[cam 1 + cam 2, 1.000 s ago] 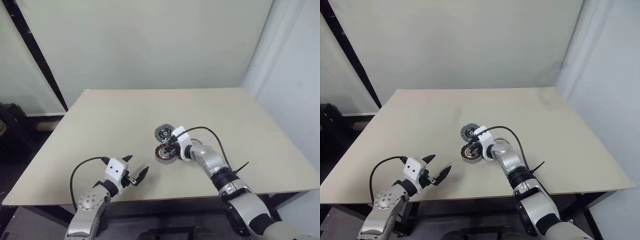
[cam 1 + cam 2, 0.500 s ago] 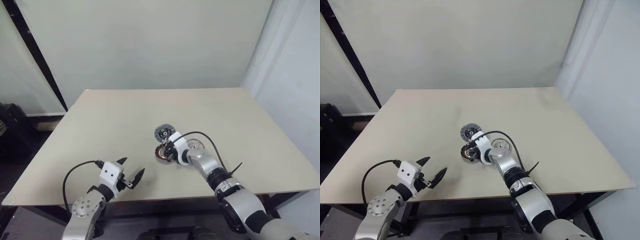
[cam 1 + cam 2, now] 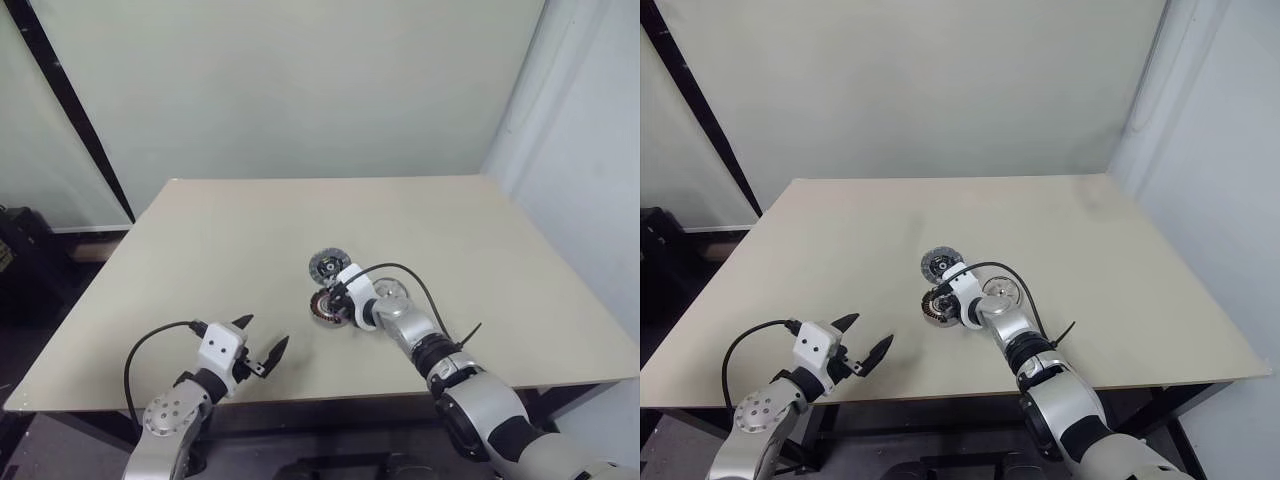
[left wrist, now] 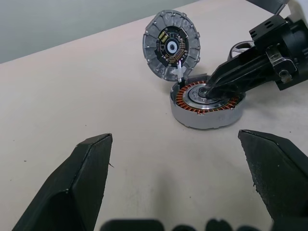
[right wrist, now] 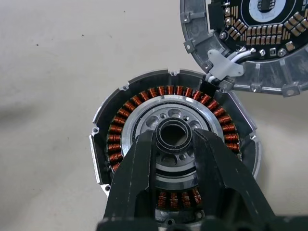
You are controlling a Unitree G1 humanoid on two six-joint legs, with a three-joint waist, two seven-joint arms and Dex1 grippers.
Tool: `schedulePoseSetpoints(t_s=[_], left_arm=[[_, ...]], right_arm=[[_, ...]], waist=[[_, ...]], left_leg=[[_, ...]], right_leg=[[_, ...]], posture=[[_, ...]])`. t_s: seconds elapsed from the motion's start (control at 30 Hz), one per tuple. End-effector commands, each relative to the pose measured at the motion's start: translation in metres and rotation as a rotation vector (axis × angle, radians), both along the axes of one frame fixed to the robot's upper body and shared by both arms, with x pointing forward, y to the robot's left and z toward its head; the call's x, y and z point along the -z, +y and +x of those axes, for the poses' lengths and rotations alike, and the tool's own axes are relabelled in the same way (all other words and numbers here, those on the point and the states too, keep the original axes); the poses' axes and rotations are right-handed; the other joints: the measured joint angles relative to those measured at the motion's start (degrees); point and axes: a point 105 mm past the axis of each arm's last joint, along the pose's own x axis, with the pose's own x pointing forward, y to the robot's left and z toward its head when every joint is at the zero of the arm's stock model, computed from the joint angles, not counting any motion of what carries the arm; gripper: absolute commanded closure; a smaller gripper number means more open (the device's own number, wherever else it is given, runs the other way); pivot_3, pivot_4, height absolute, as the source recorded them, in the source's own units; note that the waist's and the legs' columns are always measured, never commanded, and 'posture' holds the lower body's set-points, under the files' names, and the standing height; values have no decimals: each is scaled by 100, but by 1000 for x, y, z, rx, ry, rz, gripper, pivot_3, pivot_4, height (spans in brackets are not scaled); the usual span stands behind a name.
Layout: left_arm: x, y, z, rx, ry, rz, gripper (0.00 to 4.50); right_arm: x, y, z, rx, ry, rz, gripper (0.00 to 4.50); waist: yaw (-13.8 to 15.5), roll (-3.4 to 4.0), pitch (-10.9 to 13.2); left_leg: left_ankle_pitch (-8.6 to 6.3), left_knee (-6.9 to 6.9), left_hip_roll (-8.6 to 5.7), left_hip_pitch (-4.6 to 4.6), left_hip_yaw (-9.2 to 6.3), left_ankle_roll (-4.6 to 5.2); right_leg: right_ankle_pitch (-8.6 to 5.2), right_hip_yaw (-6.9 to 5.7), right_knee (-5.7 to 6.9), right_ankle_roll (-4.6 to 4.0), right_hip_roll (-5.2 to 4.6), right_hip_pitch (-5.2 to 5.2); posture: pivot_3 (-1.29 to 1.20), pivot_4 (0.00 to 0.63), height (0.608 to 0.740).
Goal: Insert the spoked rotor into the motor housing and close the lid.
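The motor housing (image 5: 175, 168) is seen at the centre of the table (image 3: 200, 240), with the lid (image 4: 172, 44) propped on its edge just beyond it, touching its rim and joined by a short white lead. In the right wrist view the spoked rotor (image 5: 169, 147) is seated inside the ring of copper windings, and the right gripper (image 5: 174, 139) is closed on the rotor's central hub — one finger to each side. A second bright disc (image 3: 1000, 292) is noted just right of that arm. The left gripper (image 3: 262, 340) hangs low in the frame, near the table's front edge, well apart from the parts, jaws spread wide, nothing held.

Step judged: insertion is at or near its finish. Next, release of the hub is called for — straight withdrawal, without dragging the rotor out — then the lid is to be swung over the housing.
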Motion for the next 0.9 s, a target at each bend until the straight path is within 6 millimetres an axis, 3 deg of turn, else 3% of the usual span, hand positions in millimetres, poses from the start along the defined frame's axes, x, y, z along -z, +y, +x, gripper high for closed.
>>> schedulePoseSetpoints(t_s=[0.03, 0.9], left_arm=[[-18, 0, 4, 4, -68, 6, 0], [-19, -1, 6, 4, -74, 8, 0]], right_arm=[[-17, 4, 9, -9, -64, 9, 3692], [-10, 6, 5, -13, -41, -1, 3692]], waist=[[0, 0, 0], [-1, 1, -1]], left_leg=[[0, 0, 0, 0, 0, 0], [0, 0, 1, 3, -1, 0]], right_leg=[[0, 0, 0, 0, 0, 0], [0, 0, 0, 0, 0, 1]], posture=[[0, 0, 740], [0, 0, 740]])
